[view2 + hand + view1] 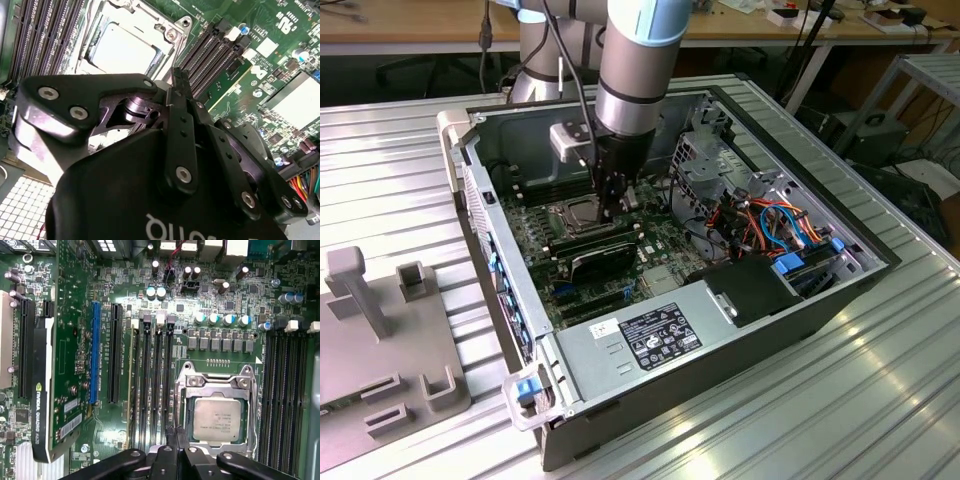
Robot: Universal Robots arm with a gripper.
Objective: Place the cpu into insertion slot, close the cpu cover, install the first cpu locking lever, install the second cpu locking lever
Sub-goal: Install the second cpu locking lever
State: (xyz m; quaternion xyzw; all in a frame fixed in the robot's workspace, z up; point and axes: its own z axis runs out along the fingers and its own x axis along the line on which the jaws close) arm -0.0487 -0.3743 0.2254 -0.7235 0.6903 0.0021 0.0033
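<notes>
- Already the cpu [216, 419] lies seated in the slot [186, 412], with the cover [218, 382] down over it, framing its silver top.
- The gripper [176, 432] hangs just beside the socket's edge, fingers pinched together on nothing.
- So, by my reading, the levers are the step in hand; the next move calls for a fine approach to a thin lever at the rim.

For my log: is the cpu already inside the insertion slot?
Yes. The cpu lies flat inside the insertion slot, its silver top showing through the cpu cover.
</notes>
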